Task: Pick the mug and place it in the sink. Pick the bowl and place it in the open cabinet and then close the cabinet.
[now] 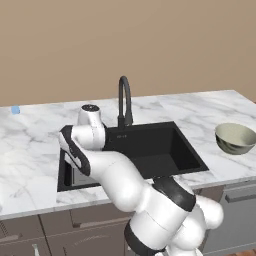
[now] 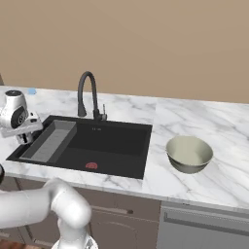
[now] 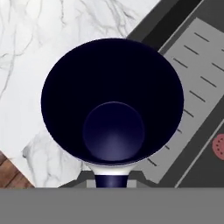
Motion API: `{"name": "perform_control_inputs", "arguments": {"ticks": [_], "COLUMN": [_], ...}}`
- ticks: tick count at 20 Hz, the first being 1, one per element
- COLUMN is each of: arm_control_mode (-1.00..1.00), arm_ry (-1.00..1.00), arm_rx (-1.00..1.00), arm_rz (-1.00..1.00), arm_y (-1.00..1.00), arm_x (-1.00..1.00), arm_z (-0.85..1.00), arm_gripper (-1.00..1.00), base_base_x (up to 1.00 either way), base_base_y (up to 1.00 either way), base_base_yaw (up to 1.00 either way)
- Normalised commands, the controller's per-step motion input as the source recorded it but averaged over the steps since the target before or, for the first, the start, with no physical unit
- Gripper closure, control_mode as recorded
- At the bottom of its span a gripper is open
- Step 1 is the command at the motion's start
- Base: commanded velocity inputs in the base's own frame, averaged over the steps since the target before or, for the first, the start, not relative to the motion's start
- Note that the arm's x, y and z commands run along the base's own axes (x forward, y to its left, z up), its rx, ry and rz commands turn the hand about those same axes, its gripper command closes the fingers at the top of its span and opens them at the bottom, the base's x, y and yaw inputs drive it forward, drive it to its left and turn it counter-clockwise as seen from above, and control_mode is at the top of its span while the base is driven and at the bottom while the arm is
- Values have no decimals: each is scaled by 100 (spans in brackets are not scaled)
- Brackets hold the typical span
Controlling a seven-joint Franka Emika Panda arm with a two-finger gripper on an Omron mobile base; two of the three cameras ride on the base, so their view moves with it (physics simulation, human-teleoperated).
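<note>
Hand view: mug (image 3: 113,100) over sink (image 3: 192,65) edge

Hand view: mug (image 3: 111,103) is filling the frame centre, looking straight down its navy bore. Outer wall is not showing, apart from a white sliver at the bottom, with the navy handle below it between the fingertips. Fingertips are lying under the mug rim, so the contact itself cannot be read.

Mug is covering part of the drain tray (image 3: 192,87); tray and sink wall are running off the right edge. Red drain mark (image 3: 219,146) is being cut by that edge.

Left base view: arm (image 1: 107,172) is hiding the left part of the sink (image 1: 150,147), tray included.

Right base view: gripper (image 2: 24,137) is cut by the left edge, so the grasp cannot be read.
</note>
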Motion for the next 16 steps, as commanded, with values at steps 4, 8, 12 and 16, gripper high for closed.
{"name": "perform_control_inputs", "arguments": {"ticks": [4,8,12,16], "arm_control_mode": [-100,-100,-100,-100], "arm_ry": [0,0,0,-2], "arm_rx": [0,0,0,0], "arm_rz": [25,15,5,0], "arm_y": [-75,-71,-67,-74], "arm_x": [-21,-11,0,0], "arm_z": [0,5,9,0], "arm_gripper": [100,100,100,100], "base_base_x": [0,0,0,0], "base_base_y": [0,0,0,0], "base_base_yaw": [0,0,0,0]}}
